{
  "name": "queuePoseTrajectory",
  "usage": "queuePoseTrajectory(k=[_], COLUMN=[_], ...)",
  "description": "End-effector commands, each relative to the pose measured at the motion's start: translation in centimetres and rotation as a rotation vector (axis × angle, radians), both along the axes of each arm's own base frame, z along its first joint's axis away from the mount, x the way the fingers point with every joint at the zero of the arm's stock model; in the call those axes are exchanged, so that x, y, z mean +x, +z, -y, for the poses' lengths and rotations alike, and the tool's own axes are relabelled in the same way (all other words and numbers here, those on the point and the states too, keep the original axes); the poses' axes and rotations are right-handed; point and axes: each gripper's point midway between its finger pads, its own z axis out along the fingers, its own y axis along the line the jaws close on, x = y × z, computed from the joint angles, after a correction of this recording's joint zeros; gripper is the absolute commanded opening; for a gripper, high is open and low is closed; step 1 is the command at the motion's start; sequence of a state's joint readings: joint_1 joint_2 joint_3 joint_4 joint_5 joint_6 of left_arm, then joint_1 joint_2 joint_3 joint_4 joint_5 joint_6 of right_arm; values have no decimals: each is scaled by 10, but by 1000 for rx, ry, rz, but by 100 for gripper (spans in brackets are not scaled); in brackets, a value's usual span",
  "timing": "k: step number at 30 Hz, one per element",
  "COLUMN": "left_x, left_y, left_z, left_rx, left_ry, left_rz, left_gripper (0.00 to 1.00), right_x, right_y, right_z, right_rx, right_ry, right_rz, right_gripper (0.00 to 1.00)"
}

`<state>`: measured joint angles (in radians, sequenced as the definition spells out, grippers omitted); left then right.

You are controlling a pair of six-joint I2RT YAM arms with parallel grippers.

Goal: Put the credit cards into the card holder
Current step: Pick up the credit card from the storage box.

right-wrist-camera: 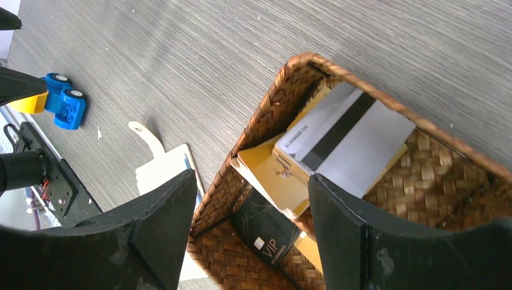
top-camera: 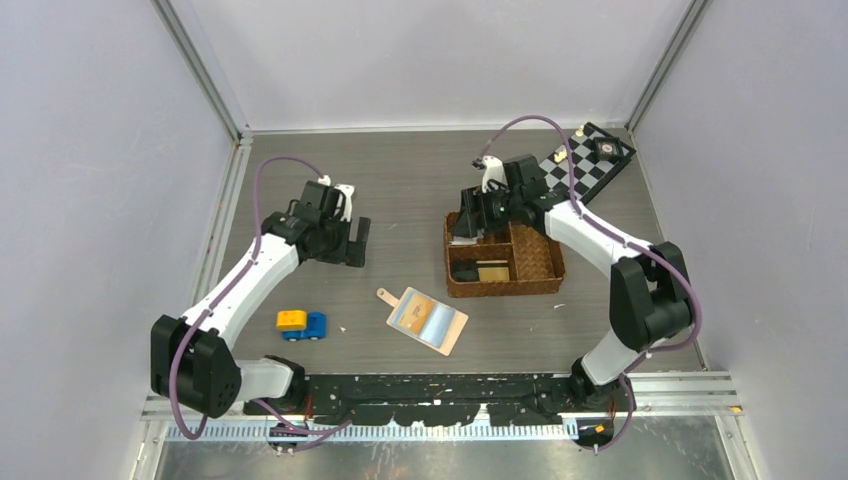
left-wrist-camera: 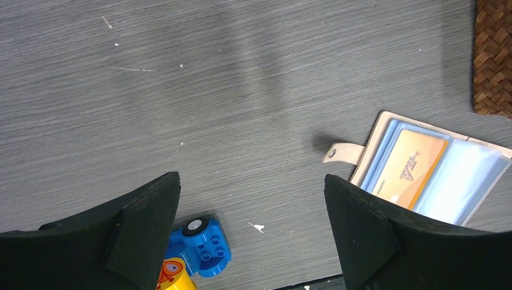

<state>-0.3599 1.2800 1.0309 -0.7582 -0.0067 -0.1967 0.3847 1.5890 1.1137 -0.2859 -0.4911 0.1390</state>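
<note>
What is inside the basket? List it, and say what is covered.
In the basket: a grey striped card lying on a yellow card, with a black VIP card beside them. What lies under them, or behind the right gripper, is hidden.

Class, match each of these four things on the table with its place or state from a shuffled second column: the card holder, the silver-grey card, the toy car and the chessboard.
Column one
1. card holder
2. silver-grey card
3. toy car
4. chessboard

Column two
A. at the far right corner
B. in the woven basket, dark stripe up
C. lying open, an orange card in one pocket
D. blue and yellow, left of the card holder

Pairs: 1-C, 2-B, 3-D, 4-A
</note>
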Motion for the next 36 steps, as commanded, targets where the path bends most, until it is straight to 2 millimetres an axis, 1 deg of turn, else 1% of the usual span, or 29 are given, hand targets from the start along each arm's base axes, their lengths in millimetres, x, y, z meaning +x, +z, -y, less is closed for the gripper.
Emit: queuePoseTrajectory(k=[1, 4, 9, 14, 17, 19, 22, 29, 32, 36], left_x=[10, 8, 7, 7, 7, 6, 6, 6, 6, 6], left_y=[10, 10, 7, 10, 9, 9, 9, 9, 10, 10], left_z=[-2, 4, 6, 5, 6, 8, 8, 3, 4, 4], left_rx=[-6, -34, -43, -43, -47, -55, -56, -36, -42, -42], left_ry=[-2, -19, -26, -22, -22, -25, -25, -11, -12, -12], left_rz=[42, 32, 15, 28, 24, 20, 18, 25, 30, 30], left_gripper=[91, 91, 91, 91, 91, 91, 91, 90, 90, 90], right_x=[7, 7, 5, -8, -16, -22, -26, -30, -31, -33], right_y=[18, 9, -5, -21, -31, -33, -27, -9, -5, 2], right_z=[-18, -23, -25, -30, -27, -27, -29, -31, -31, -32], right_rx=[51, 57, 28, -5, -39, -42, -29, 10, 15, 30], right_ry=[126, 153, 164, 188, 180, 178, 178, 181, 176, 184], right_rz=[50, 27, -12, -60, -86, -87, -65, -24, -18, -10], right_gripper=[73, 72, 71, 70, 69, 68, 67, 63, 59, 57])
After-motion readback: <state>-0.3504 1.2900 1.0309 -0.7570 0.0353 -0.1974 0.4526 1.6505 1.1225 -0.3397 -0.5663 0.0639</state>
